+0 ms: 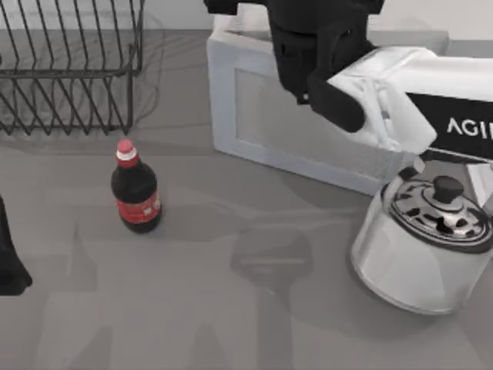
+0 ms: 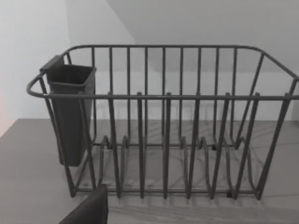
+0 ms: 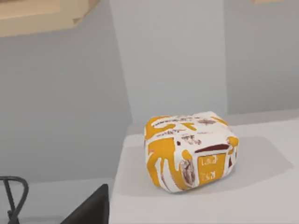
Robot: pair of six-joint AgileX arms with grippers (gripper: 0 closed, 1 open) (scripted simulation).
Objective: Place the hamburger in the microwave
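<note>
The hamburger [image 3: 189, 151], in a white wrapper with yellow and brown print, rests on the flat white top of the microwave [image 3: 261, 196]. The microwave [image 1: 308, 131] is a big white box at the back right, its pale front door with a grey window facing the table. My right gripper [image 1: 312, 54] hovers above the microwave's top, open and apart from the hamburger; one dark fingertip [image 3: 91, 207] sits short of it. My left gripper [image 1: 9, 266] is parked at the left edge, open, with a fingertip [image 2: 88, 210] facing the rack.
A black wire rack [image 1: 69, 69] with a dark cup [image 2: 70, 112] hung on its side stands at the back left. A cola bottle [image 1: 136, 189] with a red cap stands left of centre. A shiny metal kettle [image 1: 431, 239] sits at the right, in front of the microwave.
</note>
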